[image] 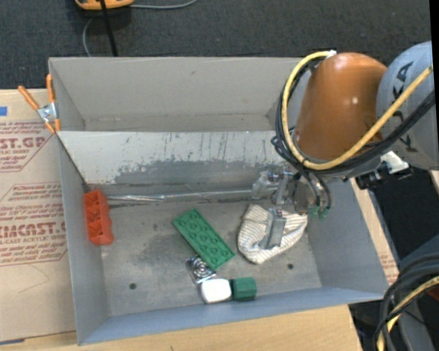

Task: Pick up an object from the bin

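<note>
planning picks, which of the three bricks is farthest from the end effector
The orange brick by the left wall; the flat green plate and small green block lie much nearer the end effector.

We cannot name the small metal piece (198, 268) beside the green plate (202, 239); it is too small. The gripper (273, 233) covers part of the white cloth bundle (254, 245), the orange cover (338, 106) hides the wrist from us, and the arm (415, 75) runs off the right edge.

Cardboard (21, 185) left of bin (161, 92): red print "CAST.GP", "CAST ACRYLIC SHEET"; rest illegible.
</note>
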